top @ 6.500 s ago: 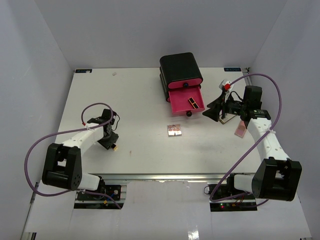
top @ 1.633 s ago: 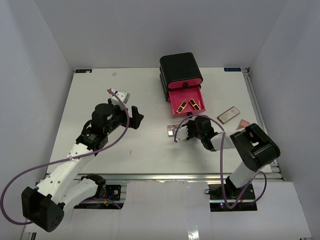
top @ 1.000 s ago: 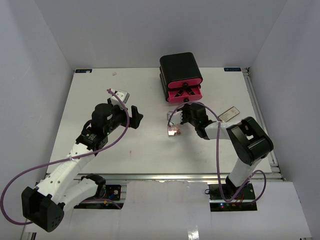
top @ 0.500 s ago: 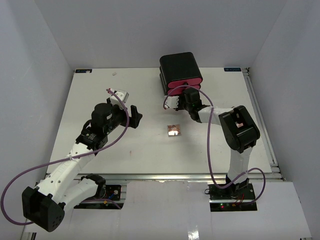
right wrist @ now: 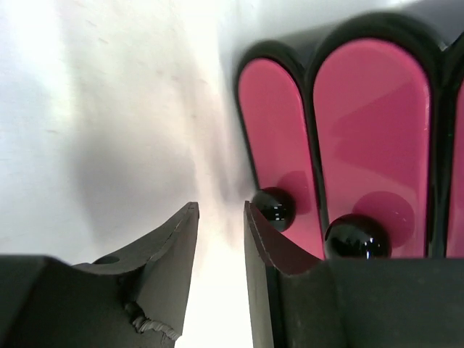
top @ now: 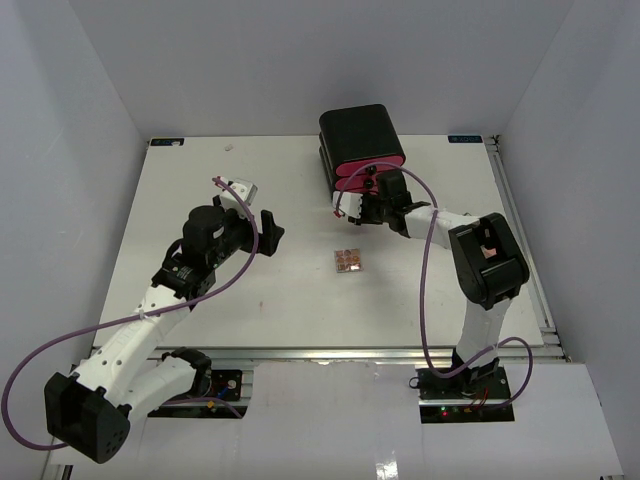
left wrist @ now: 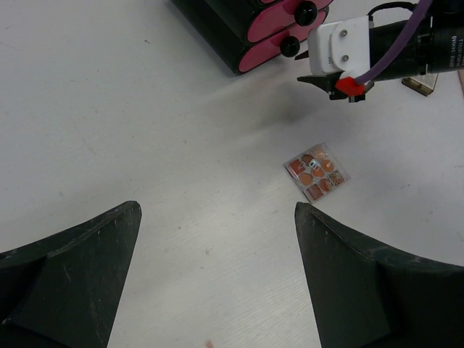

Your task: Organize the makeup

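Observation:
A square palette of pink and tan pans [top: 349, 261] [left wrist: 317, 171] lies flat on the white table, apart from both grippers. My right gripper [top: 366, 190] [right wrist: 220, 206] sits right at the front of the black box with pink drawers [top: 360, 135]. Its jaws stand a narrow gap apart with nothing between them. The lowest drawer's black knob [right wrist: 274, 206] lies just outside the right finger. All the drawers are closed. My left gripper [top: 268, 232] [left wrist: 217, 217] hovers wide open and empty, left of the palette. Lipsticks and bottle are out of view.
A tan flat compact [left wrist: 422, 83] peeks out under the right arm at the right edge of the left wrist view. A second drawer knob [right wrist: 355, 235] sits beside the first. The right arm's purple cable [top: 428, 260] loops over the table's right half.
The right gripper has moved up to the box, and the drawer that stood partly out is now closed. Its jaws have narrowed. The left arm has moved up.

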You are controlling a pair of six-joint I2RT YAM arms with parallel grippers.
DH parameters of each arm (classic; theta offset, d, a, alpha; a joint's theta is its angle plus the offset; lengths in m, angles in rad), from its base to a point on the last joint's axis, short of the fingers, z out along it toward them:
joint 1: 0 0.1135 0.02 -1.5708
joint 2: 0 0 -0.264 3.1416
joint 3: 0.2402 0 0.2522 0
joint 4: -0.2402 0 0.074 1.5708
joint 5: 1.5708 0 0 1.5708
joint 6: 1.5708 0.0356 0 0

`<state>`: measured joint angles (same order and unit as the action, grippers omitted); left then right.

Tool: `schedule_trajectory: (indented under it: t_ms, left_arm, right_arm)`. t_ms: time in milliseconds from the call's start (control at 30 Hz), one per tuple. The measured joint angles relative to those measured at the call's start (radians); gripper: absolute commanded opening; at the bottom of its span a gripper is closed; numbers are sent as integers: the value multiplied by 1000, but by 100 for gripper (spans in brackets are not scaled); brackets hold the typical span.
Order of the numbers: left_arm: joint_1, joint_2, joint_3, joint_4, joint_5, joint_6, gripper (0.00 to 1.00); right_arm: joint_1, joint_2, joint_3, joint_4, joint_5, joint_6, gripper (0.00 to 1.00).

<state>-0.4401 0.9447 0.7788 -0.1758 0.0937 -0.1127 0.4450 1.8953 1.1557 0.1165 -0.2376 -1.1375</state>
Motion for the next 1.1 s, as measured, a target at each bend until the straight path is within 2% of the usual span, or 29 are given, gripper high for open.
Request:
schedule_trajectory:
  t_ms: [300,500,700,867,1100]
  left_arm:
    - [0,1,0,0,1,0,98]
    - [0,2,0,1,2,0,98]
    - [1,15,0,2,3,0,98]
    - [6,23,0,4,6,0,98]
    - [13,35,0,4,11,0,98]
  right_arm:
    - [-18,-182,-73,-50,-136,196,47]
    - [-113,-239,-96,-31,-275,506,49]
    - [-217,-260,-197,77,-363,835,51]
    - [-245,-258,-256,189,-362,1065,55]
    - [-248,-165,-319,396,-242,1421,56]
